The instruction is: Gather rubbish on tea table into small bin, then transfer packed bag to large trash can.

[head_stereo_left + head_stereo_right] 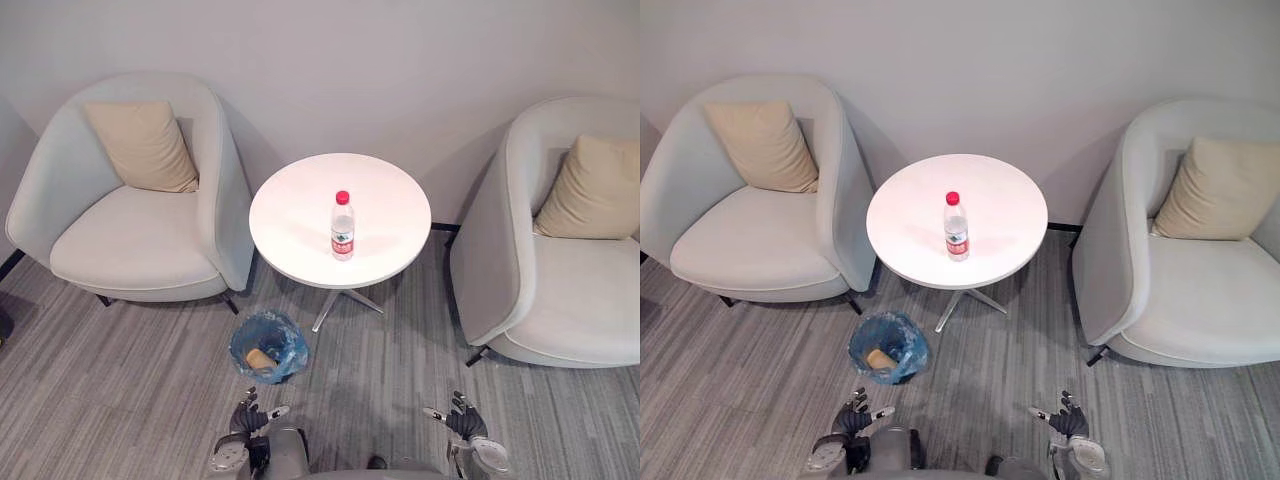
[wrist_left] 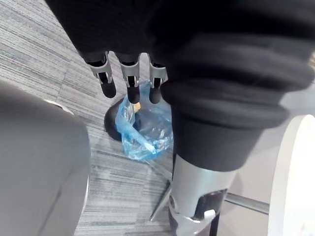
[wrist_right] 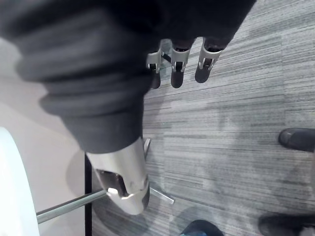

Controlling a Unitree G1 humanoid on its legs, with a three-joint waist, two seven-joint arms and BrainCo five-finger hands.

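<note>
A clear plastic bottle (image 1: 342, 226) with a red cap and red label stands upright near the middle of the round white tea table (image 1: 290, 220). On the carpet in front of the table sits a small bin (image 1: 268, 347) lined with a blue bag, with a tan scrap inside. My left hand (image 1: 249, 416) hangs low near the bottom edge, just short of the bin, fingers straight. My right hand (image 1: 458, 418) hangs low at the right, fingers relaxed and empty. The blue-lined bin (image 2: 143, 132) shows past my left fingers (image 2: 130, 81).
Two light grey armchairs flank the table, the left armchair (image 1: 130, 200) and the right armchair (image 1: 560, 250), each with a beige cushion. The table's metal legs (image 1: 345, 300) spread over grey striped carpet. A wall runs behind. A dark shoe (image 3: 298, 139) lies on the carpet.
</note>
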